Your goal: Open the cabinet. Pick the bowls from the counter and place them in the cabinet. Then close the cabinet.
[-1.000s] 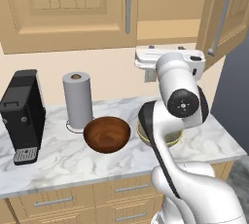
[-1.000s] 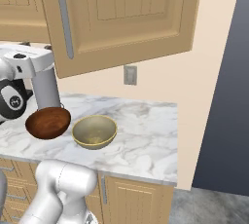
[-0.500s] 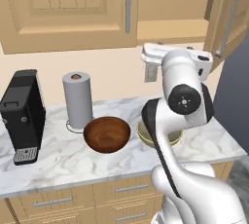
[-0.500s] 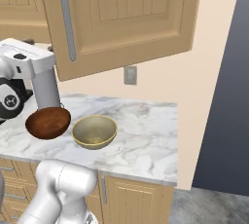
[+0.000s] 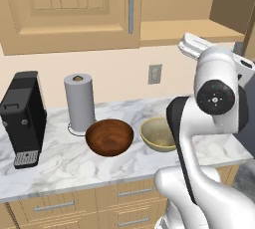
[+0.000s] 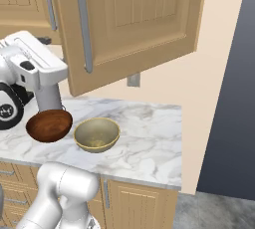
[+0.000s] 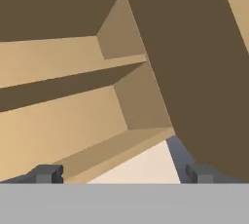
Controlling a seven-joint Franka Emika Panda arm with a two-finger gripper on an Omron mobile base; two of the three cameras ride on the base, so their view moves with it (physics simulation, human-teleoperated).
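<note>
The gripper (image 7: 121, 173) stands with its jaws spread wide and empty, raised before the open cabinet (image 7: 73, 86), whose shelf looks bare. Both bowls sit side by side on the counter (image 5: 60, 161), each holding nothing: the brown bowl (image 5: 109, 137) likely light, glossy and slippery, the beige bowl (image 5: 158, 134) probably heavier and breakable. A pinch over the rim would suit each

Two bowls (image 5: 109, 137) (image 5: 158, 134), one cabinet (image 6: 134, 24).
</note>
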